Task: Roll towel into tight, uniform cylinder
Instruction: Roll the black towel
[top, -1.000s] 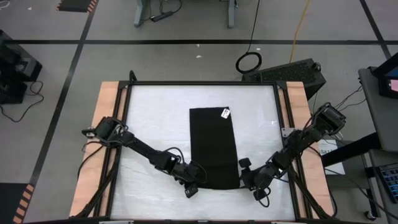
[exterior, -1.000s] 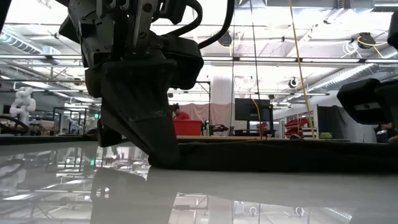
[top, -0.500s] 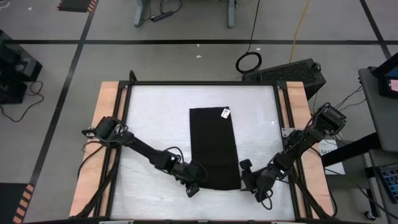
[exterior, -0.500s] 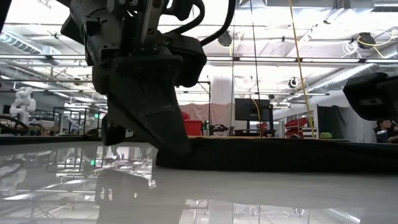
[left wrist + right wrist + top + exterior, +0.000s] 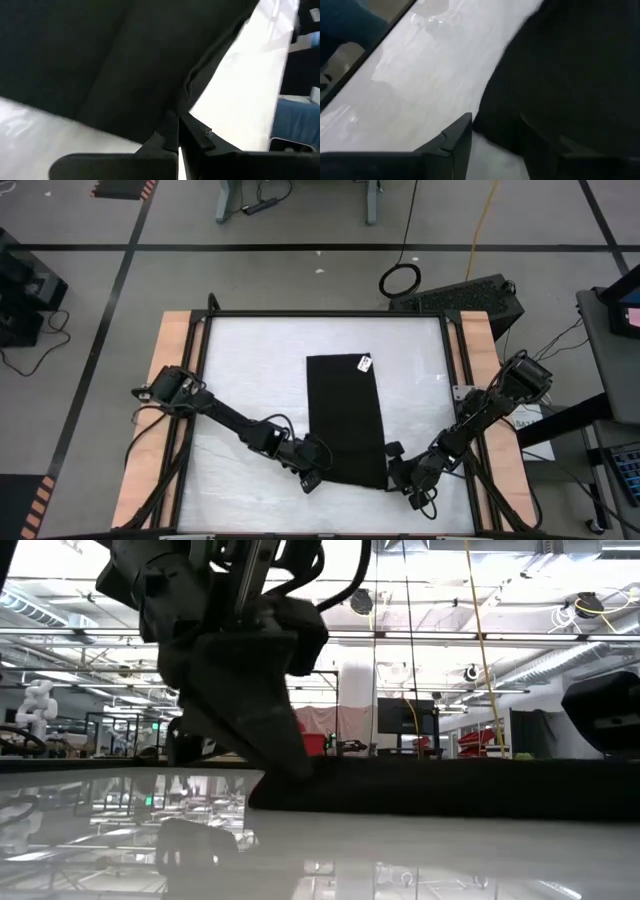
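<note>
the towel (image 5: 346, 418) lies flat and unrolled as a long black strip on the white table (image 5: 250, 370), running from near the middle of the far edge down toward the near edge, its small white tag (image 5: 364, 362) at the far right corner of the cloth; judged from this, no turn of the roll has yet been made. both arms have gone to the end nearest the table's near edge, one at each corner of that end, which makes sense if the roll is to start there and travel toward the tagged end. the left gripper (image 5: 309, 477) sits at the cloth's near left corner with its fingers (image 5: 172, 136) pressed together; the left wrist view shows a fold of black cloth rising right at their tips, so it seems clenched on the towel's edge, though the pinch itself is hard to make out. the right gripper (image 5: 397, 465) is at the near right corner, its fingers (image 5: 454, 136) standing apart with the cloth's edge lying between them, not yet closed on it. holding both corners level looks meant to keep the first fold straight across, so the cylinder comes out even rather than coned
</note>
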